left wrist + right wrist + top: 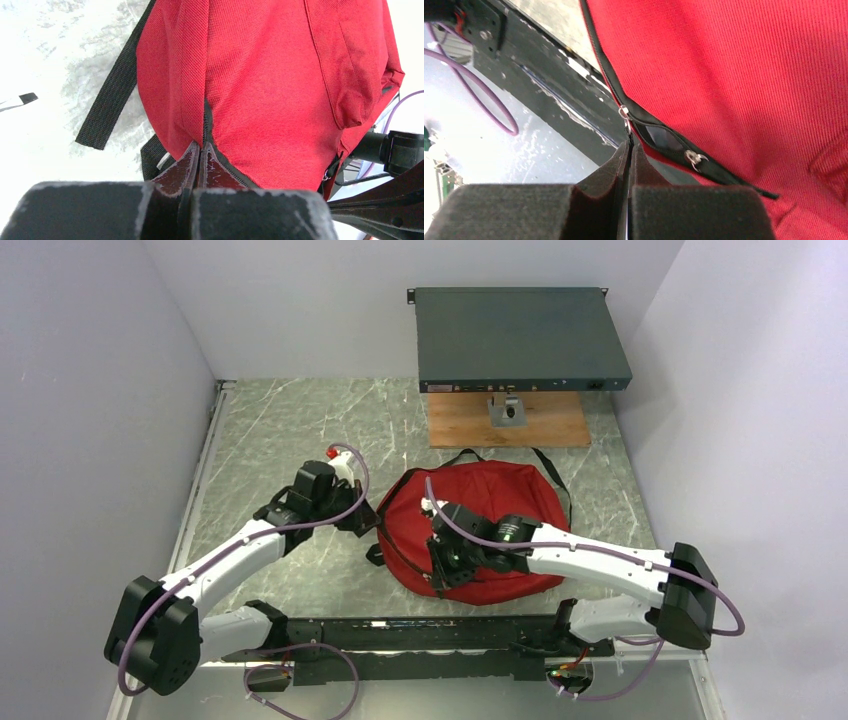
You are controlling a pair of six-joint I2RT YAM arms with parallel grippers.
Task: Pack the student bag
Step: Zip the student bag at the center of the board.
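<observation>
Found open passage over bare table [270, 440] left and right of the student bag [500, 495]. Met a dark box [520, 340] on a wooden board [465, 425] just behind it — straps [552, 468] between — walls [90, 420] at both sides, the black rail [400, 630] close in front.

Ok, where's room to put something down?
Bare table lies far left, between the wall, the wooden board and the student bag. A thinner strip runs right of the bag. Near edge is crowded: left arm, right arm.
</observation>
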